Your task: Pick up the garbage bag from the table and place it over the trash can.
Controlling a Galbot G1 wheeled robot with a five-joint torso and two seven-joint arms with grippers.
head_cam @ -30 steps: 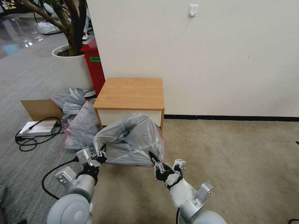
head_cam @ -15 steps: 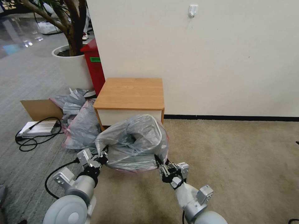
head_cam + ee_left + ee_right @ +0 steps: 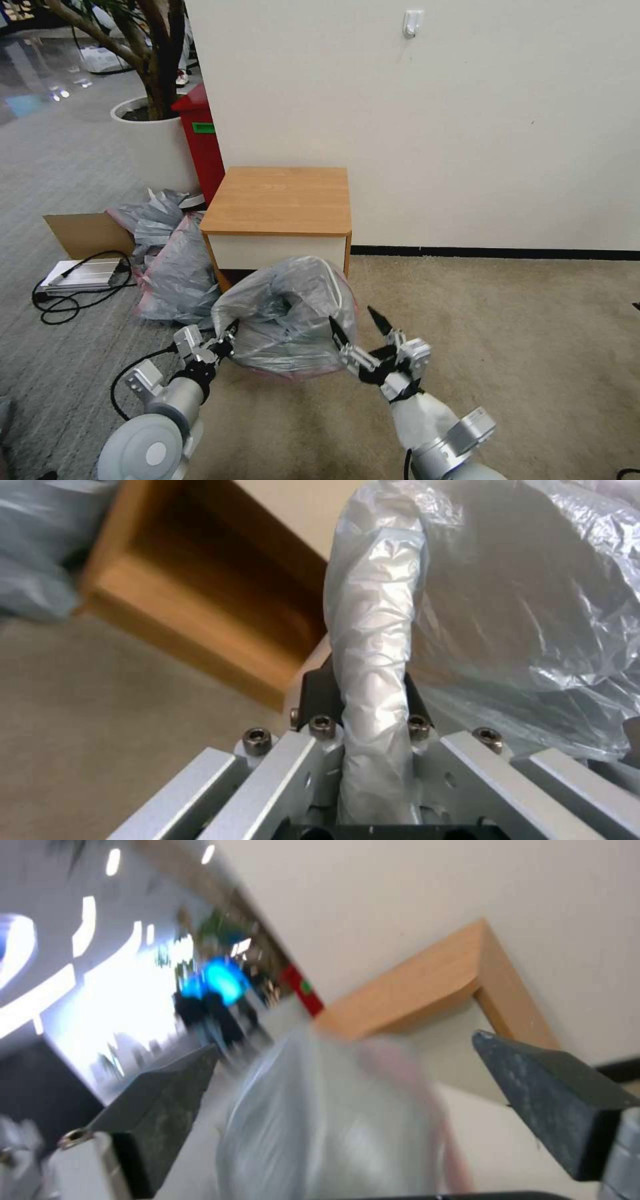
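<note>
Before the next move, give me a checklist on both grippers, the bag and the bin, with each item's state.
1. Left gripper shut on the garbage bag: ok; a twisted fold runs between its fingers in the left wrist view.
2. Right gripper holding the bag: not ok; it is open, with the bag loose between its fingers.
3. Bag off the table: ok.
4. Bag seated over the trash can: cannot tell; plastic hides what is beneath.
5. Bag clear of the spare bags: ok.
</note>
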